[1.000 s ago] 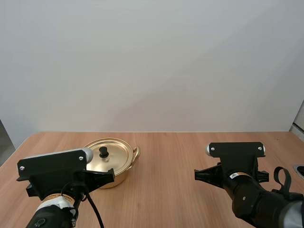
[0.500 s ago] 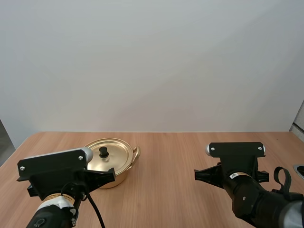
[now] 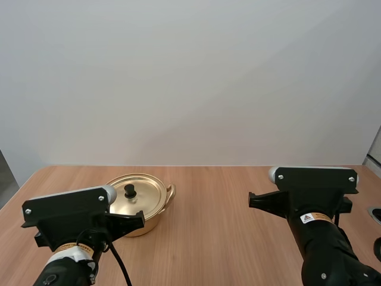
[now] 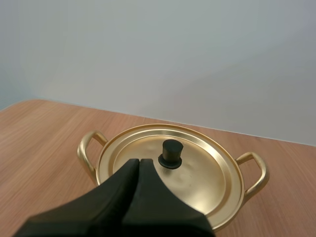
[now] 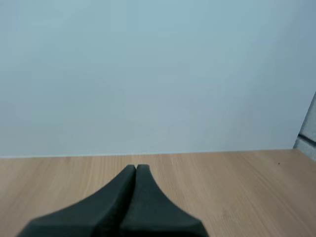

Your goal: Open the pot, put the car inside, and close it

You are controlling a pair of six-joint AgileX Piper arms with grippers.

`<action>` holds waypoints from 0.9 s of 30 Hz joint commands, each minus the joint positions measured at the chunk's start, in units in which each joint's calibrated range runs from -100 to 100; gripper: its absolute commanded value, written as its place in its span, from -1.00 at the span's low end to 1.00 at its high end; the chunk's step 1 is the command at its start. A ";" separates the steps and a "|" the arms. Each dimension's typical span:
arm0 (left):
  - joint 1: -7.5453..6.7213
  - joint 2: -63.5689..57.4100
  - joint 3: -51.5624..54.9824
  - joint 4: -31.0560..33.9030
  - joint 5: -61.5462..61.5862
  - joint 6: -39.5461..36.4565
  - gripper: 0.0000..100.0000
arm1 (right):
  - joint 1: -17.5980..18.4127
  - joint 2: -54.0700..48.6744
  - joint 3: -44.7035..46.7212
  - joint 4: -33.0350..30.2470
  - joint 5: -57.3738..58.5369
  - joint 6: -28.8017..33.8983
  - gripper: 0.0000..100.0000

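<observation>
1. Pot (image 3: 138, 202): gold-coloured metal. It stands on the wooden table (image 3: 220, 196), left of centre in the lower part of the high view.
2. Lid (image 3: 143, 195): sits flat on the pot, so the pot is closed. A black knob (image 3: 130, 190) stands upright at the middle of the lid.
3. Side handles (image 4: 256, 170): the left wrist view shows one loop on each side of the pot, both free.
4. Left arm (image 3: 65, 223): at the lower left of the high view. Its black mount overlaps the pot's near-left rim in the frame.
5. Left gripper (image 4: 138, 163): fingers pressed together into one dark wedge, with nothing between them. It points at the pot. The tips seem to sit just short of the knob, over the near part of the lid, but depth is hard to judge from this angle.
6. Right arm (image 3: 315, 205): at the lower right of the high view, well apart from the pot, with bare wood between them.
7. Right gripper (image 5: 136, 169): fingers closed together and holding nothing, over bare table top.
</observation>
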 commanded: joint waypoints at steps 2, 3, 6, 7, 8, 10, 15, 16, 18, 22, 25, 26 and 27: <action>-0.01 -0.04 0.00 -0.03 -0.11 0.07 -1.00 | 0.02 -22.09 0.00 0.05 0.01 0.03 -1.00; -0.01 -0.04 0.00 -0.03 -0.29 0.07 -1.00 | 0.02 -22.09 0.00 0.05 -0.21 0.03 -1.00; -0.01 -0.04 0.00 -0.03 -0.29 0.07 -1.00 | 0.07 -22.09 0.00 0.05 -2.96 -0.09 -1.00; -0.01 -0.04 0.00 -0.03 -0.29 0.07 -1.00 | 0.07 -22.09 0.00 0.05 -1.96 -0.09 -1.00; -0.01 -0.04 0.00 -0.03 -0.29 0.07 -1.00 | 0.07 -22.09 0.00 0.05 -1.95 -0.09 -1.00; -0.01 -0.04 0.00 -0.03 -0.29 0.07 -1.00 | 0.07 -22.09 0.00 -1.09 -1.77 -0.09 -1.00; -0.01 -0.04 0.00 -0.03 -0.29 0.07 -1.00 | 0.07 -22.09 0.00 -5.87 2.26 -0.09 -1.00; -0.01 -0.04 0.00 -0.03 -0.29 0.07 -1.00 | 0.07 -22.09 0.00 -6.25 2.86 -0.09 -1.00; -0.01 -0.04 0.00 -0.03 -0.29 0.07 -1.00 | 0.07 -22.09 0.00 -6.51 5.25 -0.09 -1.00; -0.01 -0.04 0.00 -0.03 -0.29 0.07 -1.00 | 0.07 -22.09 0.00 -11.28 19.39 -0.09 -1.00; -0.01 -0.04 0.00 -0.03 -0.29 0.07 -1.00 | 0.07 -22.09 0.00 -17.77 31.53 -0.09 -1.00; -0.01 -0.04 0.00 -0.03 -0.29 0.07 -1.00 | 0.07 -22.09 0.00 -20.41 35.37 -0.09 -1.00; -0.01 -0.04 0.00 -0.03 -0.29 0.07 -1.00 | 0.07 -22.09 0.00 -21.52 36.66 -0.09 -1.00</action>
